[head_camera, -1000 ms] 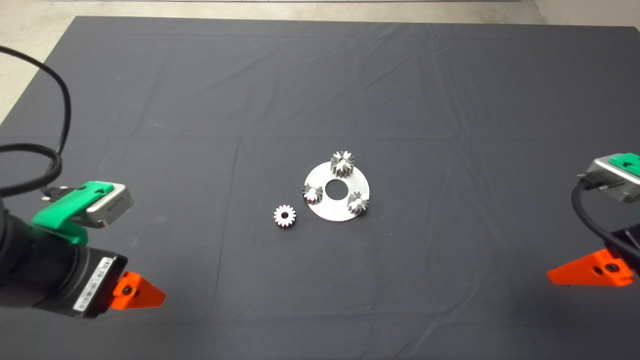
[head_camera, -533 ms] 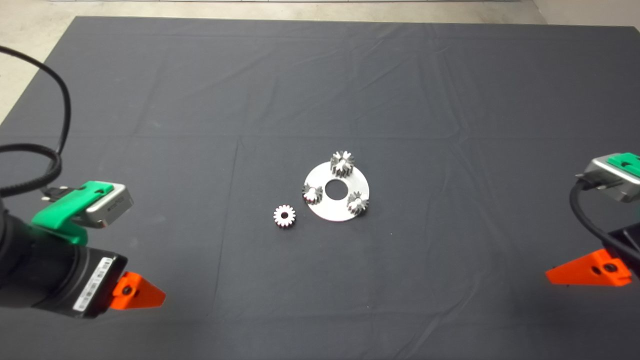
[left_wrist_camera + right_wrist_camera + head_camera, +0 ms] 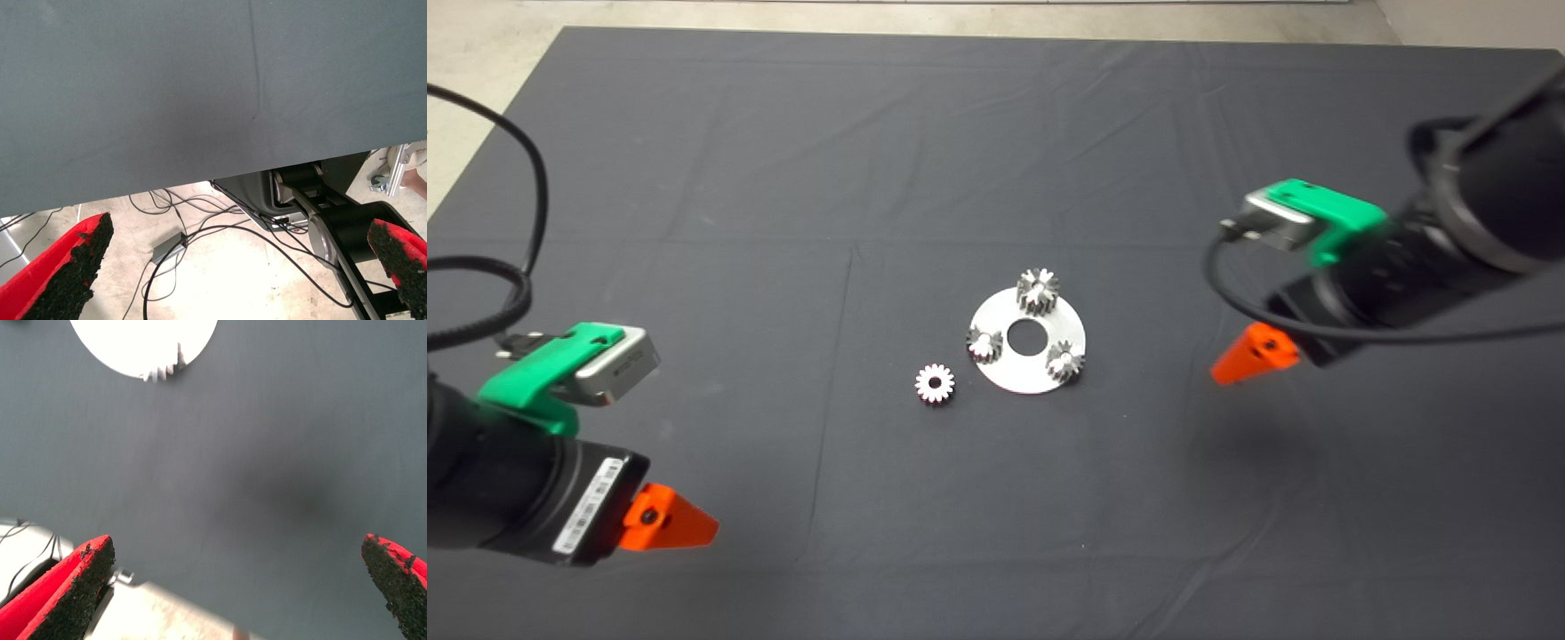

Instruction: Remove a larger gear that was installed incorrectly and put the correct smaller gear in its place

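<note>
Thick dark grey steel larger gear point(image 3: 1038, 291): upright on round silver plate point(image 3: 1032, 369), bore axis vertical | small bright silver gear point(image 3: 935, 383): flat on dark mat point(image 3: 783, 178) beside plate | right pincer point(image 3: 1240, 360): open, near plate | left pincer point(image 3: 671, 524): open, well apart

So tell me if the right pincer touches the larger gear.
Apart. In the head view, bare mat separates the right pincer from the larger gear.

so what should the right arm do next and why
Probably keep carrying the right gripper toward the larger gear at the far edge of the plate. Its fingers are open and empty over bare mat, short of the plate, and that gear still sits installed.
</note>
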Available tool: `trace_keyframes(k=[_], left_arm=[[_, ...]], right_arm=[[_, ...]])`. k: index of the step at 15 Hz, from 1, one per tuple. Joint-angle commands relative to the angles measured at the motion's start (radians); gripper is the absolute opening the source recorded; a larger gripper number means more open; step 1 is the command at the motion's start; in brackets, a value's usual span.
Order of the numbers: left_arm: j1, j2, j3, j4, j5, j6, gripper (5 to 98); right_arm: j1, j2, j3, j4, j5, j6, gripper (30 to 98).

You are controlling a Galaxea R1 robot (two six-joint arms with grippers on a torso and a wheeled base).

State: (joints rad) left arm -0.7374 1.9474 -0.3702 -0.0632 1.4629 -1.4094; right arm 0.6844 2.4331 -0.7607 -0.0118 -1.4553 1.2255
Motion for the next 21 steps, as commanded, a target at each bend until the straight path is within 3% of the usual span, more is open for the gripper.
trace_keyframes(k=[1, 4, 8, 13, 21], left_arm=[[-0.013, 0.0, 0.015, -0.014, 0.002, -0.005, 98.2], [-0.013, -0.001, 0.016, -0.013, 0.002, -0.005, 98.2], [-0.013, -0.003, 0.021, -0.014, 0.002, -0.008, 98.2], [-0.013, -0.003, 0.021, -0.014, 0.002, -0.007, 98.1], [-0.013, -0.008, 0.021, -0.012, 0.002, -0.007, 98.2]], right_arm=[[-0.113, 0.178, -0.224, -0.217, 0.0, -0.15, 97.7], [-0.157, 0.291, -0.285, -0.352, 0.0, -0.215, 97.7], [-0.194, 0.363, -0.436, -0.391, 0.003, -0.266, 97.7], [-0.221, 0.403, -0.547, -0.428, 0.006, -0.267, 97.7], [-0.28, 0.427, -0.594, -0.451, 0.007, -0.265, 97.7]])
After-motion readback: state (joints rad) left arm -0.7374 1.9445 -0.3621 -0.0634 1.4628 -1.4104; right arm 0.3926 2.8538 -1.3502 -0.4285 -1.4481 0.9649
